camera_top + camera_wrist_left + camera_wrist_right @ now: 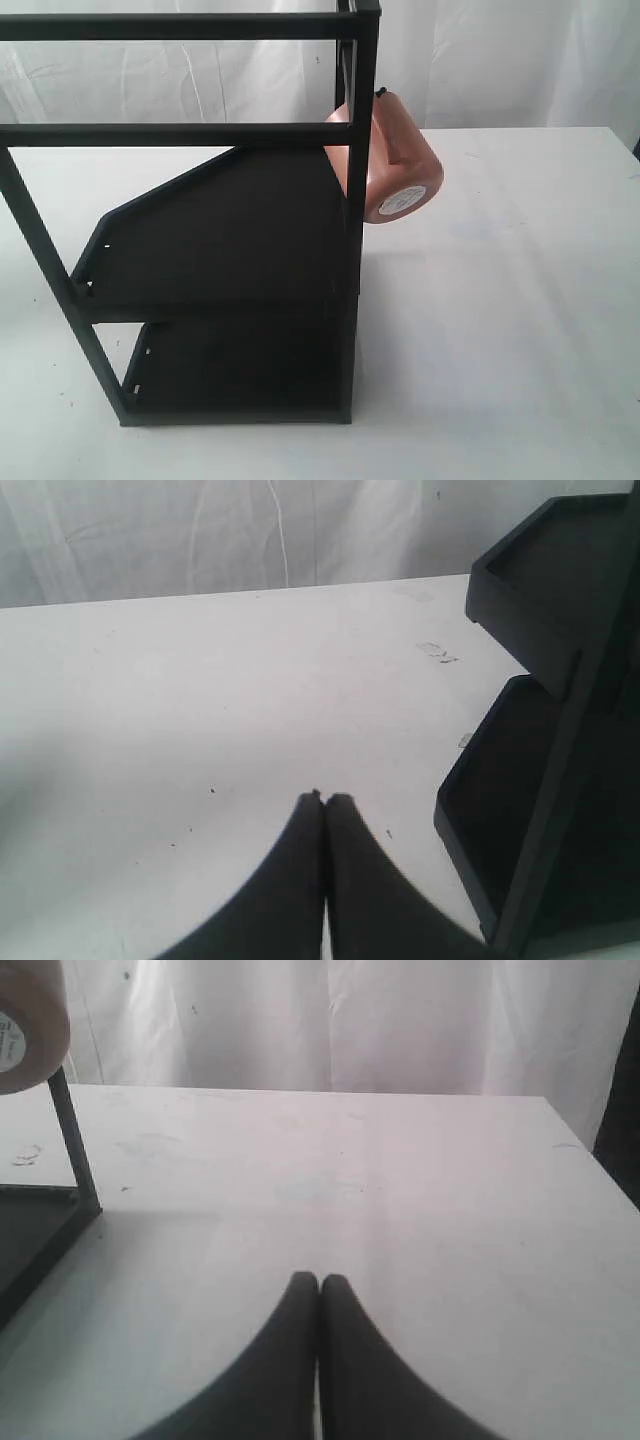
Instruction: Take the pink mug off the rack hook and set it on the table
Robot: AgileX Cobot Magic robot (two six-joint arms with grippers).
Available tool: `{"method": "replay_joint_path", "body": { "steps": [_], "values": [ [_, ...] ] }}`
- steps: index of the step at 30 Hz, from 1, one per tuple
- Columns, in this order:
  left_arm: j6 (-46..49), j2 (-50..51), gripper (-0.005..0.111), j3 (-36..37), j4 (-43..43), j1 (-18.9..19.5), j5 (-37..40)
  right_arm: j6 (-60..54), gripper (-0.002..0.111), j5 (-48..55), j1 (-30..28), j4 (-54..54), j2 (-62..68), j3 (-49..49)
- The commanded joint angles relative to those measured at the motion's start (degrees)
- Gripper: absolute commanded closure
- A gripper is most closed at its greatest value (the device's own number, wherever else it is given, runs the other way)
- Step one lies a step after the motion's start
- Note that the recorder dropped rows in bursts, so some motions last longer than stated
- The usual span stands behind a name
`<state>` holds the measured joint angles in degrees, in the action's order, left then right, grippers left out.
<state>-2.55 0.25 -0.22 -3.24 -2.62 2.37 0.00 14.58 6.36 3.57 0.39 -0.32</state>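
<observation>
Exterior view first: the tall black rack [230,230] stands on the left half of the white table [520,300]. Its front corner post [362,200] rises about midway between the left and right edges. There's the pink mug [392,155], hanging by its handle on the rack hook [381,94], high on that post. It is on the side facing the right edge and well clear of the tabletop. It tilts, and the round white sticker [402,200] on its base is turned down and outward. No arm shows in this shot.

Over to the left wrist view: the left gripper [322,798] has its two dark fingers pressed together, nothing between them. It hovers over bare table [200,700], with the rack's shelves [530,810] just beside it. A white curtain [200,530] hangs behind the far edge.

Now the right wrist view: the right gripper [318,1280] also has its fingers pressed tight and holds nothing, above open table [420,1180]. The mug [35,1005] peeks in at the frame's corner, sticker [8,1042] showing. The rack post [72,1140] drops beneath it, well apart from the fingertips.
</observation>
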Motion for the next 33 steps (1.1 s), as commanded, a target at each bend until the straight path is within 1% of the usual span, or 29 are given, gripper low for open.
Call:
{"method": "replay_joint_path", "body": {
  "steps": [1, 4, 6, 13, 19, 22, 24, 27, 29, 30, 33],
  "values": [
    [-0.08, -0.25, 0.107, 0.22, 0.11, 0.17, -0.25, 2.16, 0.108, -4.93, -0.17, 3.46, -0.39, 0.32],
    [-0.08, -0.25, 0.107, 0.22, 0.11, 0.17, -0.25, 7.73, 0.108, -9.14, -0.17, 13.17, -0.39, 0.32],
    [-0.08, -0.25, 0.107, 0.22, 0.11, 0.17, -0.25, 8.23, 0.108, -10.67, -0.17, 16.27, -0.39, 0.32],
    [-0.08, -0.25, 0.107, 0.22, 0.11, 0.17, -0.25, 8.23, 0.108, -15.96, -0.07, 16.77, -0.39, 0.32],
    [-0.08, -0.25, 0.107, 0.22, 0.11, 0.17, -0.25, 10.75, 0.108, -15.89, -0.07, 19.04, -0.39, 0.32],
    [-0.08, -0.25, 0.107, 0.22, 0.11, 0.17, -0.25, 10.15, 0.108, -12.34, -0.07, 17.89, -0.39, -1.16],
    [-0.08, -0.25, 0.107, 0.22, 0.11, 0.17, -0.25, 7.09, 0.108, -7.14, -0.07, 17.17, -0.39, -4.38],
    [-0.08, -0.25, 0.107, 0.22, 0.11, 0.17, -0.25, -0.78, 0.108, 1.08, -0.07, 19.74, -0.39, -10.41],
    [-0.08, -0.25, 0.107, 0.22, 0.11, 0.17, -0.25, -8.91, 0.108, 6.01, -0.07, 22.49, 0.58, -13.81],
    [-0.08, -0.25, 0.107, 0.22, 0.11, 0.17, -0.25, -15.41, 0.108, 9.08, -0.07, 24.39, 2.4, -16.47],
    [-0.08, -0.25, 0.107, 0.22, 0.11, 0.17, -0.25, -27.17, 0.108, 16.36, -0.07, 29.48, 7.97, -22.25]
  ]
}}
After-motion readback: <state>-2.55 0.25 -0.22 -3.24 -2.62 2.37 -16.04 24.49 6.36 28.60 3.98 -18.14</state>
